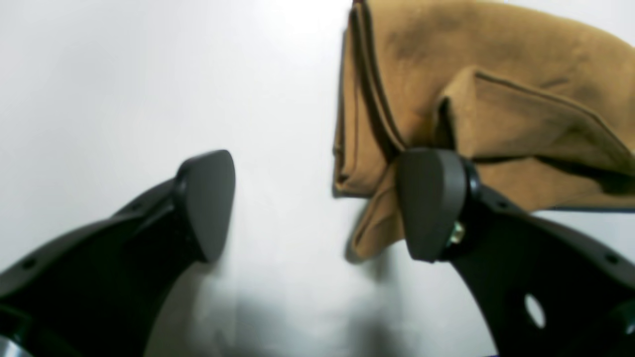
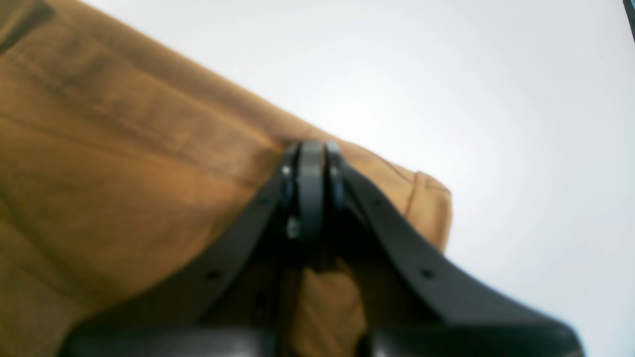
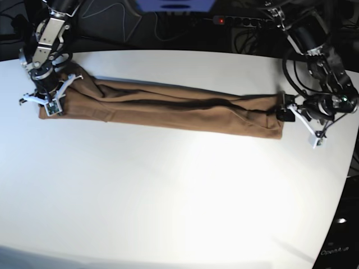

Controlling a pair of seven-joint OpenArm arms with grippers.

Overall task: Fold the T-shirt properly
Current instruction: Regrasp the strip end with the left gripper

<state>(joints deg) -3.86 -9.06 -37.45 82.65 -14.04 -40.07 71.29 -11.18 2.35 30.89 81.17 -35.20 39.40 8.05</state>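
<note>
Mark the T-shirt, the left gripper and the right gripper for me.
T-shirt (image 3: 168, 109): base view, middle of the long folded band.
Left gripper (image 1: 317, 203): left wrist view, gap between the open jaws.
Right gripper (image 2: 311, 148): right wrist view, tips of the shut jaws.

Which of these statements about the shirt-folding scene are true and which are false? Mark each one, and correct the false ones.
1. The T-shirt lies stretched into a long narrow band across the table. True.
2. The left gripper is clamped shut on the cloth. False: its jaws stand wide open at the shirt's end.
3. The right gripper is shut, over the shirt's other end. True.
4. The T-shirt is blue with a print. False: it is plain tan-brown.
</note>
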